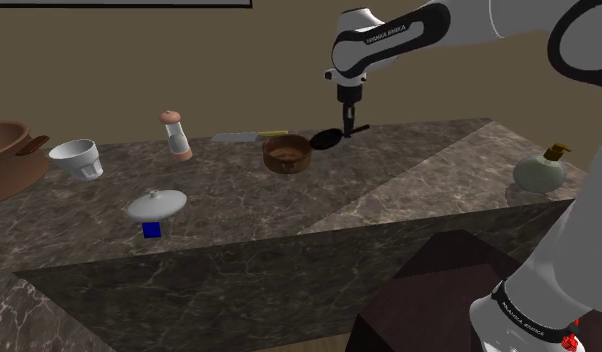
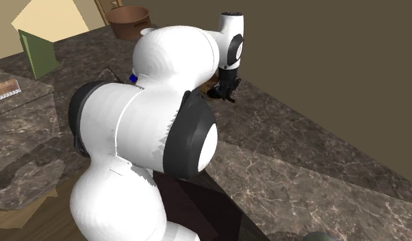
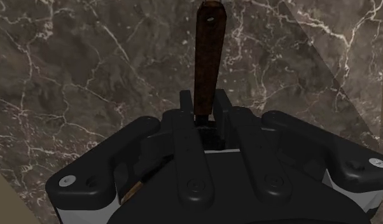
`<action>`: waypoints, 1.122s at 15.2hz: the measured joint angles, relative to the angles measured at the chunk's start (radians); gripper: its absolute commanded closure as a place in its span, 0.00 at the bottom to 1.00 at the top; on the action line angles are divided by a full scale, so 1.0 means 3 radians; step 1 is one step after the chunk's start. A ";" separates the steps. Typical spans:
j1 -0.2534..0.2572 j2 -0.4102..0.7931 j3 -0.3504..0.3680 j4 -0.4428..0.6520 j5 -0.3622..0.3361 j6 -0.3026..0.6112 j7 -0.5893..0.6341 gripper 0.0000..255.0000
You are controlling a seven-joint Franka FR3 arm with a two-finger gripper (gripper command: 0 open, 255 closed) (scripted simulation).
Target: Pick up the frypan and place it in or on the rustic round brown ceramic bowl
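1. The gripper (image 1: pixel 351 127) hangs from the arm (image 1: pixel 389 40) over the far part of the marble counter (image 1: pixel 409 195), pointing down.
2. In the wrist view its fingers (image 3: pixel 191 118) stand close together and pinch the frypan's brown handle (image 3: pixel 206 57). The handle runs out past the fingertips and has a small hole at its end.
3. The frypan (image 1: pixel 326 139) is black. In the shoulder view it sits just right of the bowl (image 1: pixel 287 153), near the counter's far edge, with its handle reaching to the gripper.
4. I cannot tell whether the pan touches the counter or is clear of it.
5. The bowl is round and brown, upright on the counter, and close to the pan.
6. Just beyond the bowl, a knife (image 1: pixel 247 135) lies flat along the far edge.
7. Left of the bowl in the shoulder view stands a shaker (image 1: pixel 176 136), and farther left a white cup (image 1: pixel 76 158) is tilted.
8. Nearer the camera, a white lid (image 1: pixel 156 205) rests above a blue block (image 1: pixel 151 230).
9. A large brown pot (image 1: pixel 4 160) sits at the shoulder view's left edge.
10. A pale bottle (image 1: pixel 541 170) stands well to the right, apart from the rest.
11. The dark stand (image 1: pixel 429 300) shows at the lower right.
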 measured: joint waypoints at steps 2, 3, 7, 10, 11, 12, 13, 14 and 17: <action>0.0047 0.0194 0.0040 0.0246 0.0022 -0.0058 0.0084 1.00; 0.0074 0.0299 0.0061 0.0386 0.0033 -0.0096 0.0131 1.00; 0.0155 0.0759 0.0124 0.1065 0.0071 -0.0325 0.0272 1.00; 0.0218 0.1218 0.0170 0.1801 0.0099 -0.0604 0.0387 1.00; 0.0247 0.1335 0.0184 0.1975 0.0102 -0.0666 0.0433 1.00; 0.0266 0.1465 0.0195 0.2180 0.0107 -0.0742 0.0465 1.00; 0.0273 0.1555 0.0201 0.2304 0.0111 -0.0777 0.0480 1.00; 0.0274 0.1596 0.0202 0.2351 0.0113 -0.0784 0.0484 1.00; 0.0284 0.1602 0.0204 0.2248 0.0112 -0.0674 0.0498 1.00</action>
